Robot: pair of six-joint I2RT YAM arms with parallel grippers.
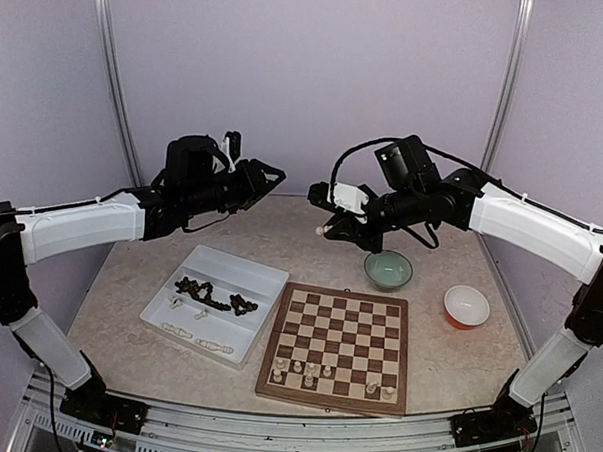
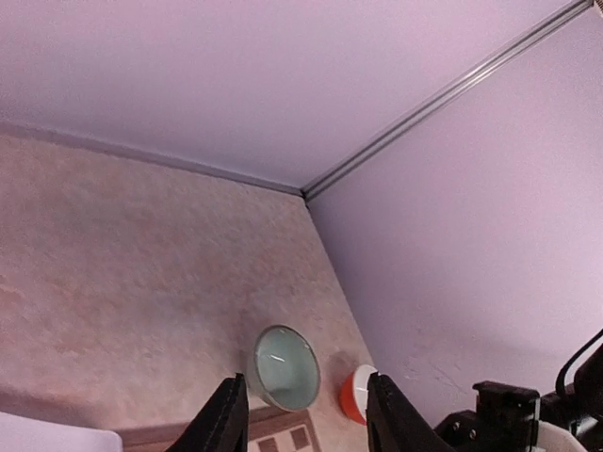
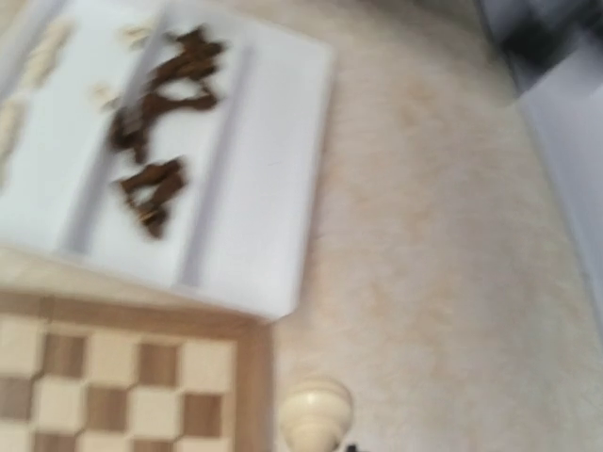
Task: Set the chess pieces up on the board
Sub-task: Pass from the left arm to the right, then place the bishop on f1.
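The right jaws grip a white piece (image 3: pixel 316 412) up high, just past the far edge of the board (image 1: pixel 342 333). The left jaws are open and empty.

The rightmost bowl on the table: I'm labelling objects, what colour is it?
The small round bowl is orange-red outside, white inside; clearest in the top external view.

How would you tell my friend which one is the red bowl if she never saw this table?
Find the big checkered chessboard lying near the front. Two bowls sit just off its far right corner. The pale green bowl is the one closer to the board. The red bowl is farther right, and it is red-orange outside and white inside.
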